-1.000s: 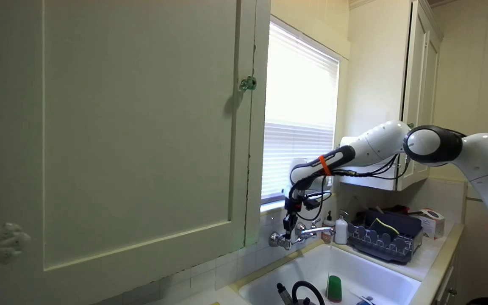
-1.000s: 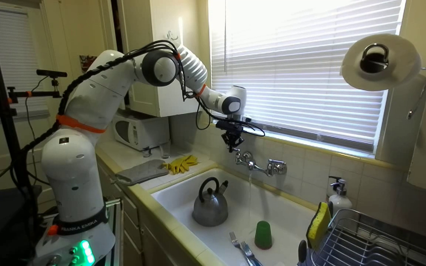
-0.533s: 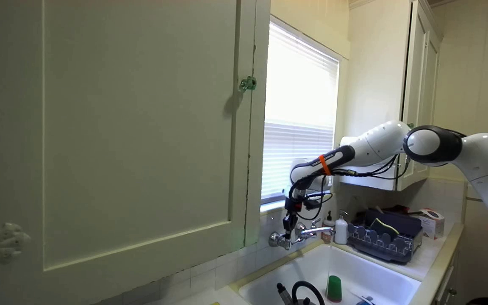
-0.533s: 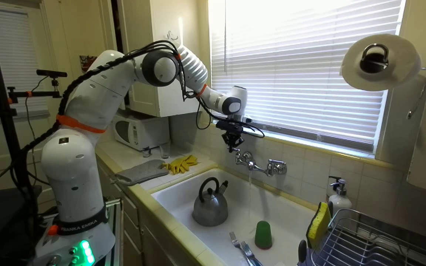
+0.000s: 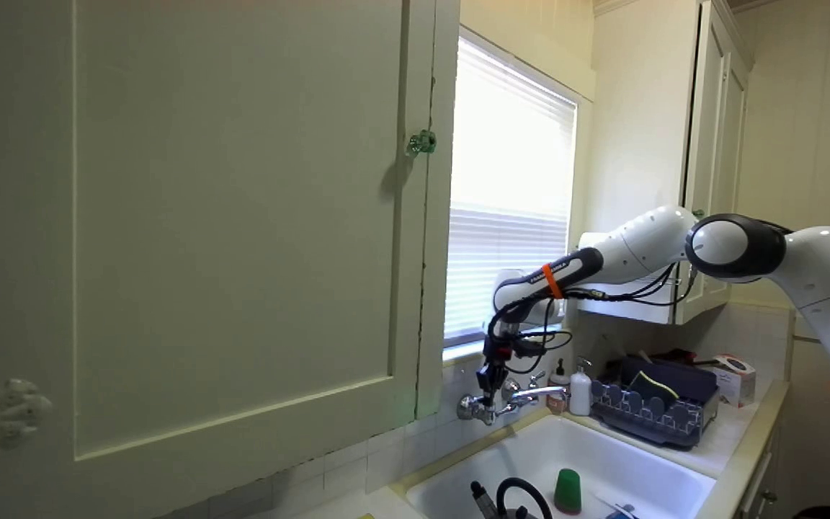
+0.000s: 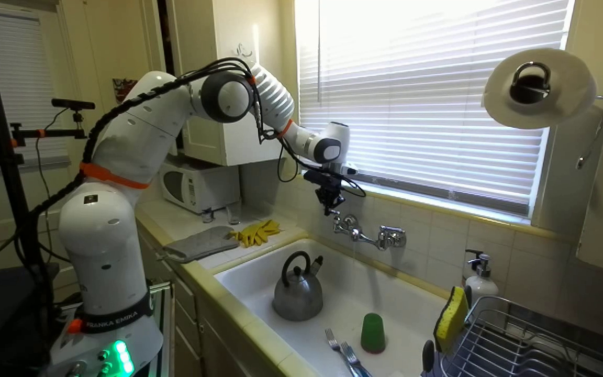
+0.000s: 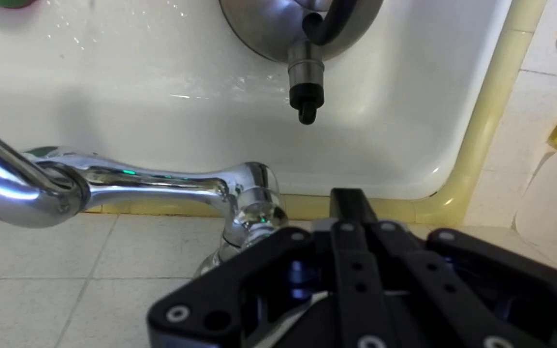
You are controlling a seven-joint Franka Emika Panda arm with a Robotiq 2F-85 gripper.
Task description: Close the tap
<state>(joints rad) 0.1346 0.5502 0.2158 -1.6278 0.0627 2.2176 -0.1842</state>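
Note:
The silver chrome tap point(image 6: 353, 230) is mounted on the tiled wall above the sink; it also shows in an exterior view point(image 5: 541, 393) and the wrist view point(image 7: 157, 186). My gripper point(image 6: 328, 212) points down at the tap's handle on the microwave side, touching or very close to it. In the wrist view the gripper point(image 7: 349, 195) has its fingers together beside the tap's end joint point(image 7: 259, 212), with nothing seen between them. The handle is hidden behind the gripper there. Only a faint, thin trickle point(image 6: 354, 254) shows below the spout.
A kettle point(image 6: 297, 296), a green cup point(image 6: 372, 333) and forks point(image 6: 351, 356) lie in the white sink point(image 6: 411, 314). The window blinds point(image 6: 427, 120) are behind the wrist. Soap bottles point(image 5: 581, 389) and a dish rack point(image 5: 649, 411) stand beyond the tap.
The water stream has shrunk from a clear flow to a faint trickle. My gripper has turned a little at the wrist and its cables have shifted. The upper arm stays put.

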